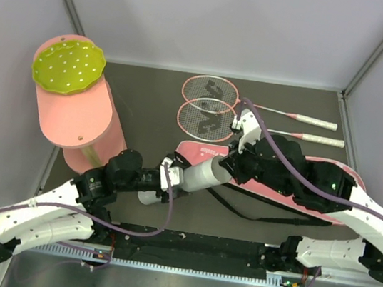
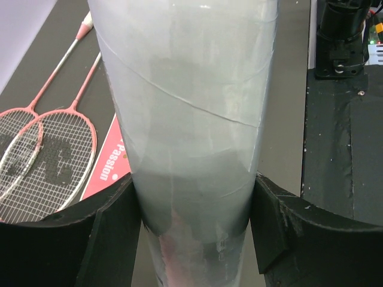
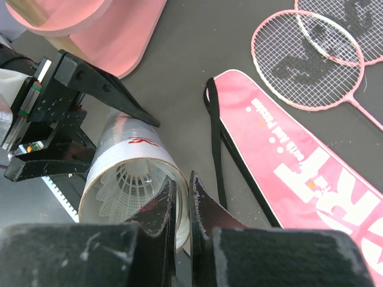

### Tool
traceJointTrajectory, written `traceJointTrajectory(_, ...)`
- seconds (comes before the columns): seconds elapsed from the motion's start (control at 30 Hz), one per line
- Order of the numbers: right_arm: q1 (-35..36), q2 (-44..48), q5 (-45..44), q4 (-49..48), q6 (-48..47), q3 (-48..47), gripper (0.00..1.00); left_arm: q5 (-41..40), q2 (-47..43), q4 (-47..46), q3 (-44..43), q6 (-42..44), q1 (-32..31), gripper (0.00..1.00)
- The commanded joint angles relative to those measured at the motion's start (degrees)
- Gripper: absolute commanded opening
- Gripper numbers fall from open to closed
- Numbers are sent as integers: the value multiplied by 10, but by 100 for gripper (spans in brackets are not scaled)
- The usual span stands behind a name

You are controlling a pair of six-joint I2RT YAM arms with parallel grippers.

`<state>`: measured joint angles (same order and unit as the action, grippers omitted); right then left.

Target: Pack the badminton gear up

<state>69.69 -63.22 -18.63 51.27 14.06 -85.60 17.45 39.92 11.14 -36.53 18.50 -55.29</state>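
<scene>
Two stringed pink rackets [image 1: 206, 117]; translucent cylindrical tube [image 1: 205, 176]

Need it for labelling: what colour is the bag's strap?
Black; strap shows best from the right wrist.

My left tool [image 1: 166, 176] grips the white tube [image 1: 201, 175]; my right tool [image 1: 226, 162] meets its far end over the pink bag [image 1: 201, 150].

The whitish see-through plastic tube [image 3: 119, 143] is smooth and glossy, with a net-skirted white shuttlecock [image 3: 125, 188] inside. My right pincer's black plastic fingers [image 3: 206, 209] are matt, scuffed pale at the edges. The pink racket-shaped bag [image 3: 287, 149] looks like smooth cloth; the dark tabletop [image 3: 179, 72] is matt.
</scene>
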Motion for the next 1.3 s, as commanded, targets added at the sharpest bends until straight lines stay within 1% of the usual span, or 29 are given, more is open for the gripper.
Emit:
traceJointTrajectory(0.0,-2,51,-113,23,18,-7,0,-32,2,-9,-21,-12,-1,0)
traceJointTrajectory(0.17,-2,89,-123,24,36,3,0,-42,22,4,-22,-23,-1,0)
traceJointTrajectory(0.33,-2,107,-129,24,38,10,0,-44,29,6,-20,-36,-1,0)
traceJointTrajectory(0.47,-2,87,-121,14,53,31,0,-42,46,15,-27,-60,-1,0)
traceJointTrajectory(0.53,-2,58,-127,29,68,39,0,-58,60,49,-41,-71,-1,0)
traceJointTrajectory(0.6,-2,36,-143,36,79,58,1,-66,76,74,-55,-84,-1,0)
traceJointTrajectory(0.7,-3,21,-187,43,93,81,1,-78,81,77,-54,-87,-1,0)
traceJointTrajectory(0.73,-2,11,-204,46,100,84,2,-83,81,76,-52,-87,-1,0)
traceJointTrajectory(0.83,-2,-2,-226,54,112,99,12,-90,82,79,-49,-85,-1,0)
traceJointTrajectory(0.93,-3,-9,-231,52,117,115,13,-86,85,84,-50,-82,-1,0)
traceJointTrajectory(1.0,-3,-12,-232,53,117,123,13,-86,89,85,-50,-84,-1,0)
traceJointTrajectory(1.07,-3,-16,-236,52,112,127,10,-91,90,86,-49,-86,-1,0)
traceJointTrajectory(1.1,-3,-17,-233,51,110,129,8,-91,89,86,-48,-87,-1,0)
traceJointTrajectory(1.13,-3,-17,-236,50,103,132,2,-92,88,86,-47,-91,-1,0)
traceJointTrajectory(1.17,-3,-18,-238,47,99,134,0,-89,87,84,-44,-93,-1,0)
traceJointTrajectory(1.27,-10,-17,-235,10,76,155,0,-77,76,68,-28,-92,-1,0)
